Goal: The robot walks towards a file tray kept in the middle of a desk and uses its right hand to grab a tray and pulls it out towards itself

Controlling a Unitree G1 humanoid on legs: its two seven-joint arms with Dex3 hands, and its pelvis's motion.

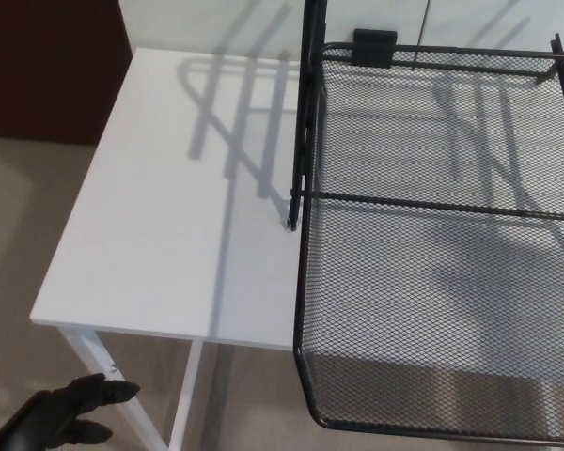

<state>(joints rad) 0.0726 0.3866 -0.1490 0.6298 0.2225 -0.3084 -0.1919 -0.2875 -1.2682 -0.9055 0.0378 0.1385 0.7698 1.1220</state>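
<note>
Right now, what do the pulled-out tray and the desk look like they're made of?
The tray looks like black metal wire mesh with a matte coating: you can see the desk and floor through its fine diamond grid, edged by a thicker rod rim. The desk top looks like smooth white laminate or painted board, showing crisp shadows and little glare; which one is unclear. Its legs look like white-painted metal.

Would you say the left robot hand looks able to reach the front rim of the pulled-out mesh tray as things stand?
Probably yes: the left robot hand hangs low beside the desk, and the mesh tray overhangs the desk edge with open space between them.
</note>
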